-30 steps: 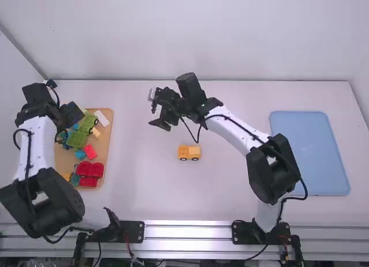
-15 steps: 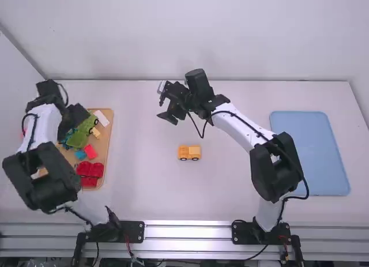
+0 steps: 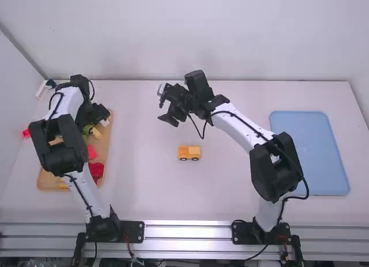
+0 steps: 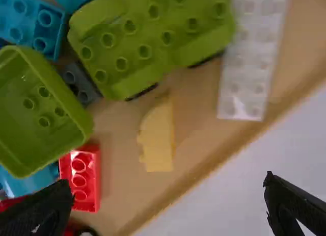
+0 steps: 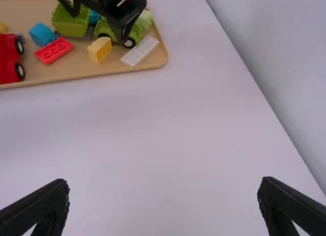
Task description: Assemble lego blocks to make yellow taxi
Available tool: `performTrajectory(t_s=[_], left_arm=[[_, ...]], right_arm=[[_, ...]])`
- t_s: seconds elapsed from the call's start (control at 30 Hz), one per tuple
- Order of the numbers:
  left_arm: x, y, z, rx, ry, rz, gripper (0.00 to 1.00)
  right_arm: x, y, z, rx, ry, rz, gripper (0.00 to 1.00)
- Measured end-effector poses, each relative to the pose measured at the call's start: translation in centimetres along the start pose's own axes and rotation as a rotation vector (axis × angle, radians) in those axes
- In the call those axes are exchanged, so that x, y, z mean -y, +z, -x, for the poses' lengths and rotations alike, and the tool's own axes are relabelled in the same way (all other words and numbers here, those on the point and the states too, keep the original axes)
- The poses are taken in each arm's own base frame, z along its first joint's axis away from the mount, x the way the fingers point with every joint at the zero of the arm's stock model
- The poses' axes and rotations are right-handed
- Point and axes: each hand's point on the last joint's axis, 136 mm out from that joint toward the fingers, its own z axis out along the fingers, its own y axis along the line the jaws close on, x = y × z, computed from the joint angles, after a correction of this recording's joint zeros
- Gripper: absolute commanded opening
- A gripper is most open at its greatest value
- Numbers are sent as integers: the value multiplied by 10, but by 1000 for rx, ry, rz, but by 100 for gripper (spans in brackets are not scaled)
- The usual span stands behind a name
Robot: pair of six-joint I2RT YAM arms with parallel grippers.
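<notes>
We've got the yellow car (image 3: 189, 153) on the desk (image 3: 138, 186), L of centre, between far & near edges, long axis approx parallel to the near edge; wheels show on its near side, body warm yellow w/ dark tyres, but we can't tell which end is the front. The yellow block (image 4: 158, 136) lies nr the R edge of the tray (image 3: 108, 143), long axis slanted to that edge, rounded end toward the green car (image 4: 147, 37), flat end toward the tray's near R; it's small, plain & pale yellow. Over the tray, our L gripper (image 3: 101, 114) has fingers wide apart, nothing btwn. Our R gripper (image 3: 161, 107), above the desk beyond the yellow car, is likewise spread & empty.
</notes>
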Motion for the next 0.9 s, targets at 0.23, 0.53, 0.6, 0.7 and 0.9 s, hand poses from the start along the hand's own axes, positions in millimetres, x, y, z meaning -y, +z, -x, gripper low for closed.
performTrajectory(t_s=[0.23,0.53,0.6,0.7,0.9], left_arm=[[-6,22,7,-3,-56,4,70],[2,35,-11,-40,-41,-8,67],[4,35,-7,-24,-44,-17,65],[5,36,-4,-13,-45,-22,63],[2,51,-14,-26,-46,-18,57]], right_arm=[[2,0,2,8,-10,-6,99],[5,0,1,-1,-13,-27,99],[8,0,-1,-10,-13,-40,99],[9,0,-2,-16,-15,-47,99],[10,0,-2,-19,-15,-54,99]])
